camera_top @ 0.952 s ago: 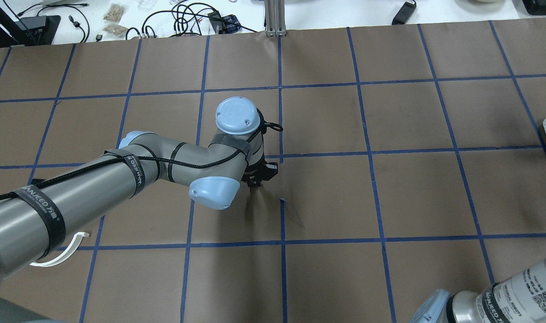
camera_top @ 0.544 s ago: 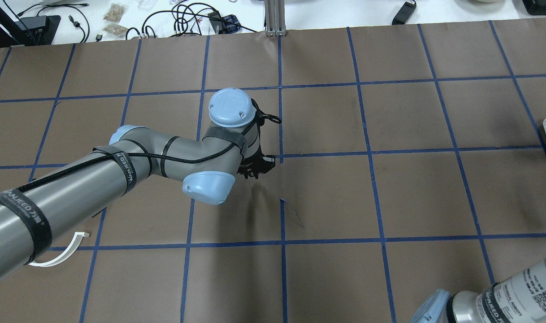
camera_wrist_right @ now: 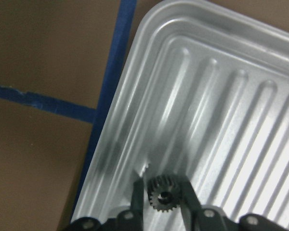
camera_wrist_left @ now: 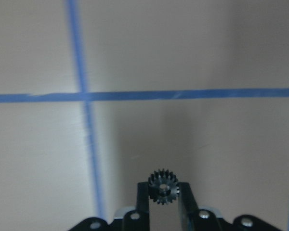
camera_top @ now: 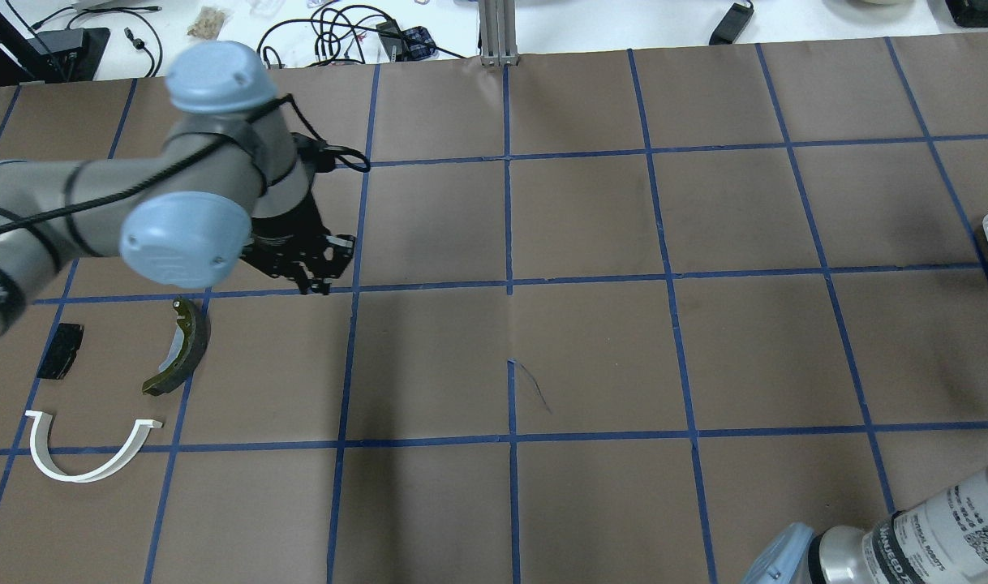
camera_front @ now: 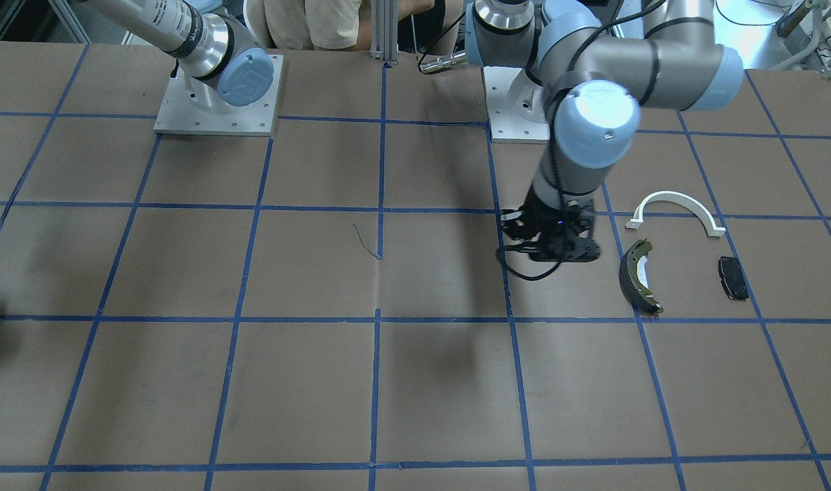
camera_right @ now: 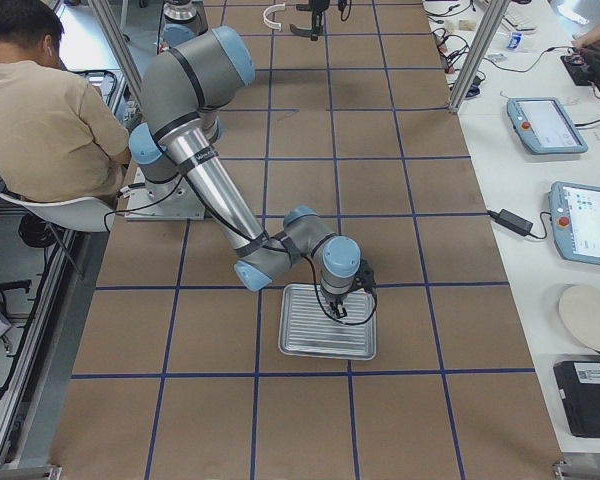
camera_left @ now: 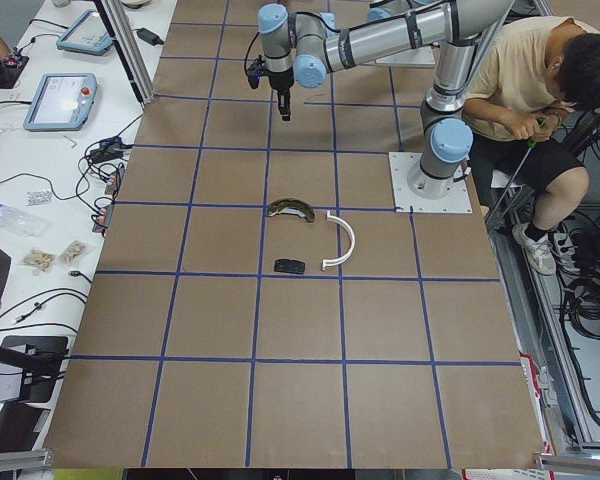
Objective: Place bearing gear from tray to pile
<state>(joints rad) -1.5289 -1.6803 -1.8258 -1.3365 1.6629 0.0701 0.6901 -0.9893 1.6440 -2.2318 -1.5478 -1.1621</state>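
Left wrist-mounted view has the bearing gear [camera_wrist_left: 164, 187], small, black and toothed, pinched between the fingertips of the left claw [camera_top: 315, 284]. Brown desk [camera_top: 591, 357] and a crossing of blue tape lines lie well below it, and the gear touches nothing but the claw. Overhead, that claw hangs just short of the pile [camera_top: 165, 375] on the side toward the desk's middle. The pile is three loose parts lying apart: a dark brake shoe [camera_top: 192, 345] with an olive rim nearest the claw, a black pad [camera_top: 60, 350] closer to the left end, and a white arched bracket [camera_top: 64, 474] nearest the robot's edge. At the desk's right end, the right claw [camera_wrist_right: 161, 195] is closing around a second gear [camera_wrist_right: 160, 196] low over a corner of the ribbed metal tray [camera_wrist_right: 221, 96]. Whether that gear rests on the tray I cannot tell.

The step in hand looks like the carry: the gear is off the tray and close to the pile, but not yet set down. The next move calls for a short shift toward the desk's left end, to bare desk beside the brake shoe. Then comes a descent to the surface before the fingers part. Released from height, a round gear would likely roll away from the pile.
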